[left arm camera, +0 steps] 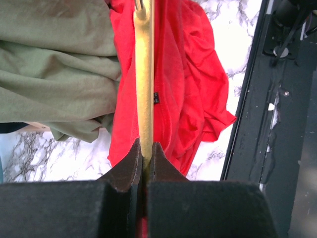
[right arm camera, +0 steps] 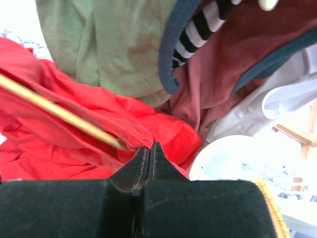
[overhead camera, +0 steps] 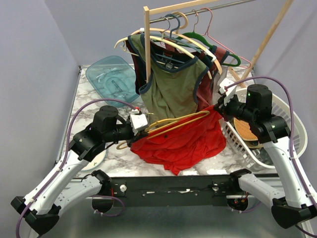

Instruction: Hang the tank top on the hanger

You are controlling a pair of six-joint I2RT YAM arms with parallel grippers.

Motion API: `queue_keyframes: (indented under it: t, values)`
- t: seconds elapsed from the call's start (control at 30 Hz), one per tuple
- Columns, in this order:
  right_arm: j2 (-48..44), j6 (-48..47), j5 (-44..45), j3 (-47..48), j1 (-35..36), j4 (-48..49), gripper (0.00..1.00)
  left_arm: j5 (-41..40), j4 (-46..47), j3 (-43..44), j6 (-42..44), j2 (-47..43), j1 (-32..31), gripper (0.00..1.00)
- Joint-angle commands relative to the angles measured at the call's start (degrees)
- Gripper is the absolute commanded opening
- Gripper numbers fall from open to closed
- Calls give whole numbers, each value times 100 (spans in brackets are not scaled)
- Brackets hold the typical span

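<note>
The red tank top (overhead camera: 183, 144) lies crumpled on the marble table in front of the clothes rack, with its upper edge lifted. The thin yellow hanger (overhead camera: 173, 123) slants across it from lower left to upper right, off the table. My left gripper (overhead camera: 144, 129) is shut on the hanger's left part; in the left wrist view the yellow bar (left arm camera: 144, 74) runs straight out from the pinched jaws (left arm camera: 145, 148) over the tank top (left arm camera: 198, 99). My right gripper (right arm camera: 149, 146) is shut on a hemmed edge of the tank top (right arm camera: 49, 144), beside the hanger's end (right arm camera: 59, 113).
An olive-green top (overhead camera: 171, 84) and a maroon garment (overhead camera: 210, 74) hang on the wooden rack (overhead camera: 146, 44) right behind the work. A white laundry basket (overhead camera: 287, 144) stands at the right, a blue plastic tub (overhead camera: 111, 77) at the back left, a white dish (overhead camera: 94, 159) near the left arm.
</note>
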Motion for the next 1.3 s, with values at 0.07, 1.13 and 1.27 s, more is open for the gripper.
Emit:
queue_keyframes:
  t: [0.07,1.13,1.27]
  values:
    - [-19,-429,-513,290,-37,-408,1,-164,-53,298,144,178,19,0]
    - [501,-797,-1288,1538,1018,-1338,87,918,-282,1195,284,1603,-377,0]
    - [298,-1623,-1497,1495,1001,-2217,93,1032,-361,1151,407,1550,-412,0]
